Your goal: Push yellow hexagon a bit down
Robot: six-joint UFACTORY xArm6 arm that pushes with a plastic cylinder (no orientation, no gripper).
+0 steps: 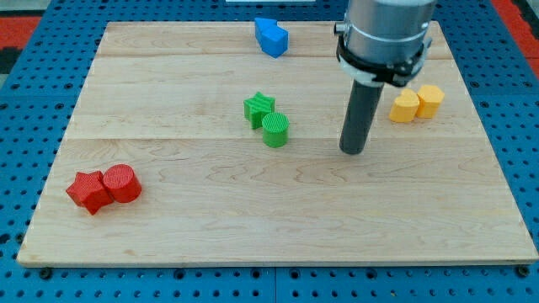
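The yellow hexagon [430, 100] is sitting near the table's [253, 227] right edge, touching a second yellow block [404, 108] on its left. My tip [353, 151], a bare rod serving as end effector with nothing to open or close, is resting left of and below both, apart from them. Green, red and blue blocks are lying elsewhere.

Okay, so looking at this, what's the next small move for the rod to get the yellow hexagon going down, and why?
Probably carry my tip up and toward the view's right, to just above the yellow hexagon. My tip now sits lower than the hexagon and to its left, with the other yellow block between them, so pushing from here would not send it down.
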